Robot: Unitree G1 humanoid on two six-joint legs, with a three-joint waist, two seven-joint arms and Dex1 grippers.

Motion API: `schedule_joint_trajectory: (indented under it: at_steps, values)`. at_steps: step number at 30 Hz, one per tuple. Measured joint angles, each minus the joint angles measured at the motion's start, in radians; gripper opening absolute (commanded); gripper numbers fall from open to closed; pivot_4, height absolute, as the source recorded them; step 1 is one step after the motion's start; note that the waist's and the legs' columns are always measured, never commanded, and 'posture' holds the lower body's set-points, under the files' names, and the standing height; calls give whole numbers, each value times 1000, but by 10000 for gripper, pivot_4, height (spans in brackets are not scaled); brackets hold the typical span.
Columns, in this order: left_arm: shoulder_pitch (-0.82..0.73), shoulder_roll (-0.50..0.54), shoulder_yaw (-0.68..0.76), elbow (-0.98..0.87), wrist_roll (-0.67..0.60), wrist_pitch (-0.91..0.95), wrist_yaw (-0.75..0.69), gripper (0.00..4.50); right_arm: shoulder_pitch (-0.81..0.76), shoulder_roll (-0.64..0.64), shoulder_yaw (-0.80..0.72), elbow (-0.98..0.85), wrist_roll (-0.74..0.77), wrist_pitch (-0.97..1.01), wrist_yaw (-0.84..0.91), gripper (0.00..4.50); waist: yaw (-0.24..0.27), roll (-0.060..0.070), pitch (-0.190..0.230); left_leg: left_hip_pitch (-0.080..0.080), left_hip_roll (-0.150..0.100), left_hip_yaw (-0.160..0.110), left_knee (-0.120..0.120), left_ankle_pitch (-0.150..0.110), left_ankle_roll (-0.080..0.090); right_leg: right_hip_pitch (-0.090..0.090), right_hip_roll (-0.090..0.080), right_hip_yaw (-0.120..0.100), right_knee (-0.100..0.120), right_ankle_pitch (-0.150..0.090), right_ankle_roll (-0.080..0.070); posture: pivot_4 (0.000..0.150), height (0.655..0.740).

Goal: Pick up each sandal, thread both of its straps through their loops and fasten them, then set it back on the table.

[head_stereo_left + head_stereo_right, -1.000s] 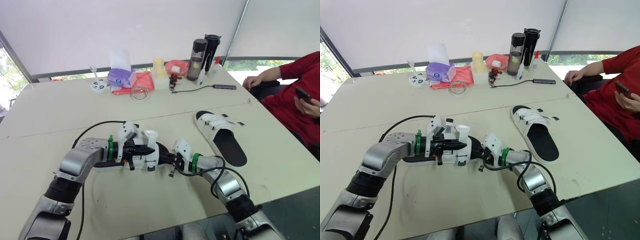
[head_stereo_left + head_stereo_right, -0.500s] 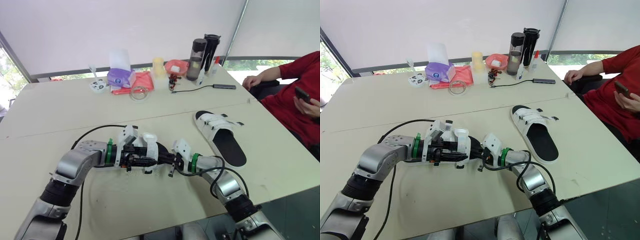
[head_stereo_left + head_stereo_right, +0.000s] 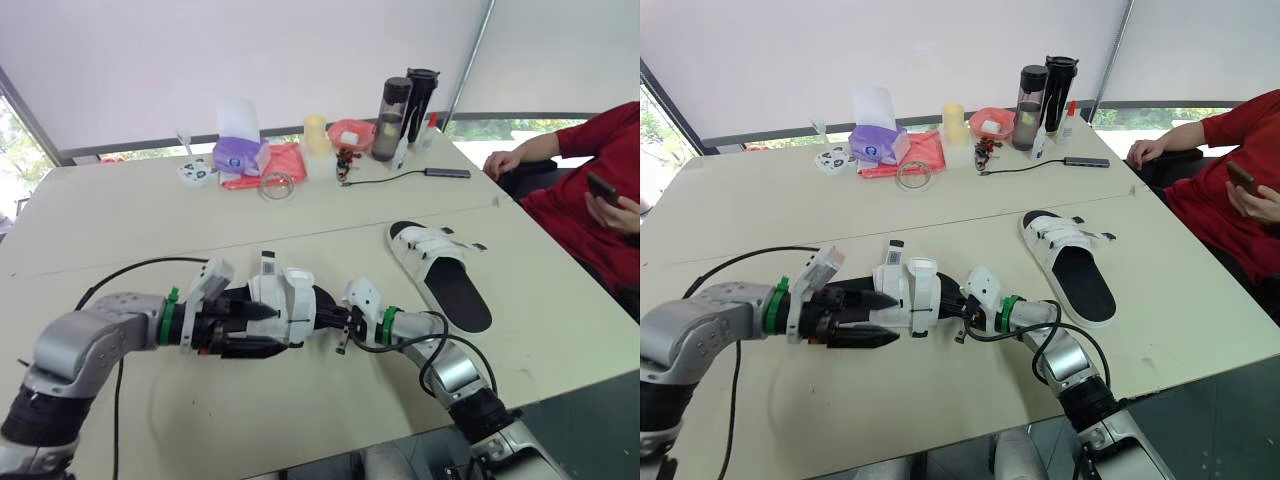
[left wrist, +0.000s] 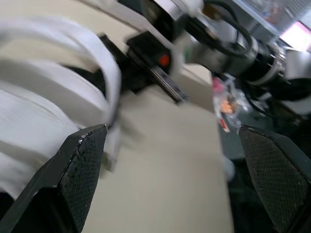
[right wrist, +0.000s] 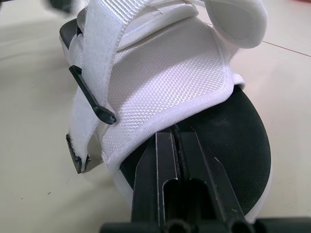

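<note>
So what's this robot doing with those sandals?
It is working on sandal straps. The right gripper is shut at the black toe end of the near sandal, apparently steadying it, while the left gripper is open beside its straps. The other sandal lies on the table further right. A person sits nearby holding a phone.
</note>
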Motion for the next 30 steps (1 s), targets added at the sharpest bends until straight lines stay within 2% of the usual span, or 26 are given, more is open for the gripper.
schedule_joint_trajectory:
  at_steps: [4,11,19,30]
  values:
    - [59,29,45,-26,-21,-3,8,44498,-1,0,0,7,0,-7,3,0,0,1,1,0,1,0,0,0,0,0,0,0,-2,0,0,1500,7400]
    - [126,-14,-37,-23,95,-129,68,44498,-5,0,0,11,-1,-9,8,0,0,1,1,-1,2,2,0,0,-1,-1,-1,1,-4,1,-1,1500,7400]
    - [102,-94,-155,52,195,-229,86,44498,-7,0,0,13,-2,-9,10,0,0,1,0,-1,2,2,0,-1,-1,-1,0,0,-5,1,-2,1500,7400]
    - [32,-166,-231,164,241,-270,66,44498,-6,-1,0,13,-7,-9,-7,0,2,1,-1,-2,2,2,2,-1,-1,0,0,-2,-8,1,-2,1500,7400]
